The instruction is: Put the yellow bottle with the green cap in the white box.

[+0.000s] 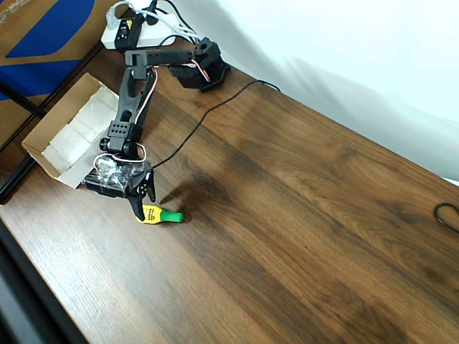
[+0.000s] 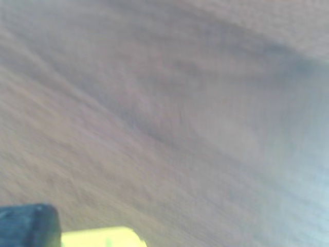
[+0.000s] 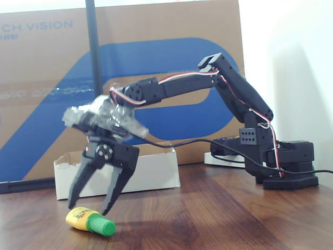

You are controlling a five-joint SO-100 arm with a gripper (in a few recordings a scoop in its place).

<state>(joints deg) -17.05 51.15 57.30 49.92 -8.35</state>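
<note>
The yellow bottle with the green cap (image 1: 159,214) lies on its side on the wooden table, cap pointing right in the overhead view. In the fixed view the bottle (image 3: 90,220) rests just below my gripper (image 3: 89,204), whose black fingers (image 3: 115,189) are spread and straddle it from above without touching. The gripper (image 1: 143,202) is open and holds nothing. A yellow strip of the bottle (image 2: 100,237) shows at the bottom edge of the blurred wrist view. The white box (image 1: 72,133) stands behind the gripper at the table's left edge.
A large brown-and-blue cardboard sheet (image 3: 171,57) stands behind the box. The arm's base (image 1: 204,68) sits at the back, with a black cable (image 1: 215,107) running across the table. A white power strip (image 1: 136,32) lies beside the base.
</note>
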